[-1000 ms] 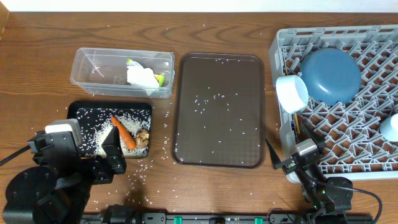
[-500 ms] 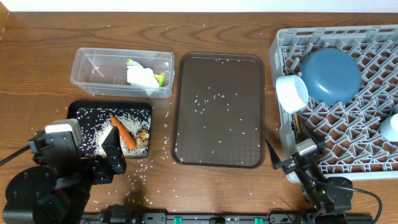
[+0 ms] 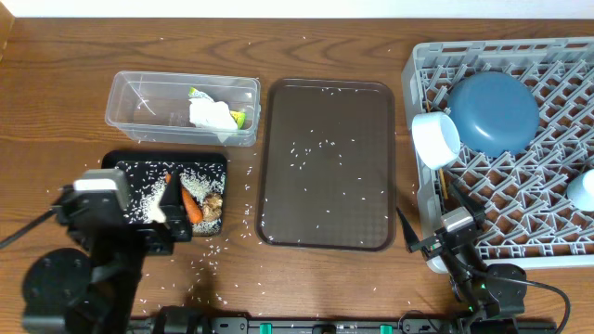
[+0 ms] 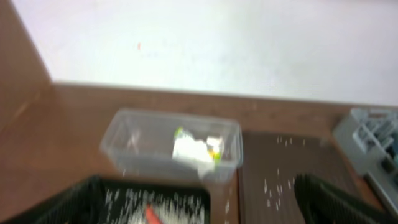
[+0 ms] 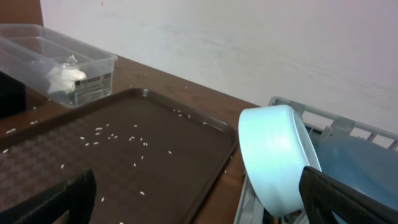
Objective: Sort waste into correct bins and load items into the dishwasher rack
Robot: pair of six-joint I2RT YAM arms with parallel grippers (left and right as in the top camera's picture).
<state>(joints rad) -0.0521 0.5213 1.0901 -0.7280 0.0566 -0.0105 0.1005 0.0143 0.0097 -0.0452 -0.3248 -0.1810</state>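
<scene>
The clear tub holds the white napkin with its yellow-green wrapper. The black tray holds rice, the orange carrot and brown scraps. My left gripper hangs open and empty over this tray; its wrist view is blurred and shows the tub, napkin and carrot. The grey rack holds the dark-blue bowl, the white bowl on edge and the light-blue cup. My right gripper is open and empty at the rack's front left corner. The white-and-pink cup is out of view.
The brown serving tray with scattered rice grains lies between the bins and the rack; it also shows in the right wrist view beside the white bowl. Rice grains are strewn over the wooden table.
My left arm has moved forward, farther over the black tray, and now covers part of the carrot. The right arm has not moved.
</scene>
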